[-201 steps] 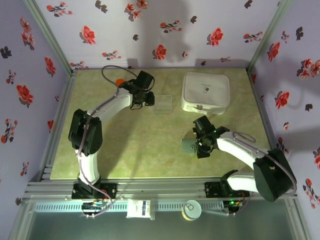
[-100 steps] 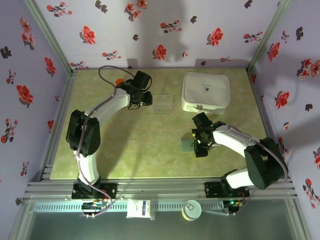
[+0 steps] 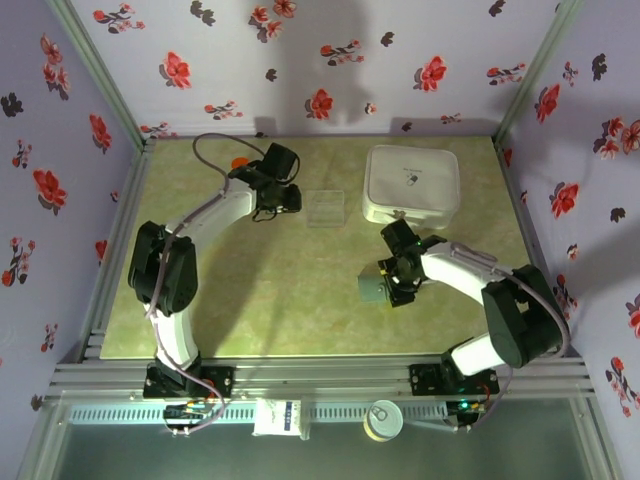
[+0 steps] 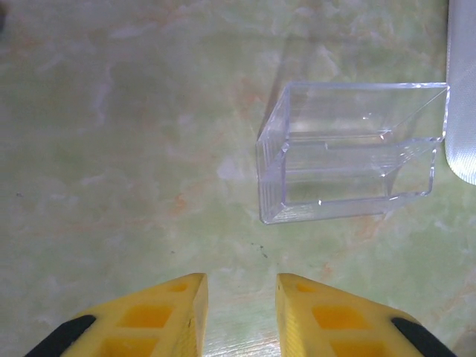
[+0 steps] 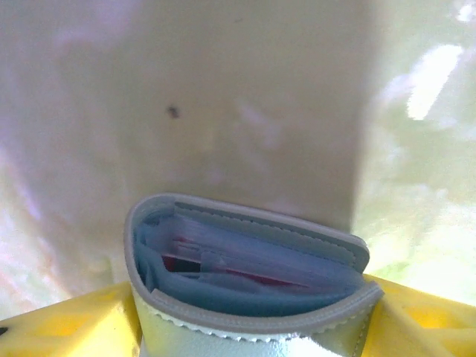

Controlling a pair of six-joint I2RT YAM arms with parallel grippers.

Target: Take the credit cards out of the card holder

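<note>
1. We're seeing the right tool (image 3: 397,283) sitting right of centre on the table (image 3: 250,300), in its near half and well to the near side of the white square box (image 3: 411,185).
2. It's clamping the card holder (image 3: 372,288). In the right wrist view both yellow fingers (image 5: 67,327) are pressing on the holder's outer sides. The grey-blue panels are sitting bent into a U, with the open edge facing the camera.
3. The credit cards (image 5: 253,256) are sitting inside that fold: stacked light blue edges with a red sliver under them, all lying within the stitched rim.
4. From above, the holder is showing just left of the right tool. We can't tell whether it's resting on the table or hanging just above it.
5. The left tool (image 4: 242,312) is hovering over the far part of the table, left of centre. Its fingers are standing apart with a narrow gap, and bare table is showing through the gap.
6. The clear plastic tray (image 4: 349,152) is lying on the table just beyond the left tool's fingertips and a bit to the right, not touching them. It's sitting between the left tool and the white box, apart from both.
</note>
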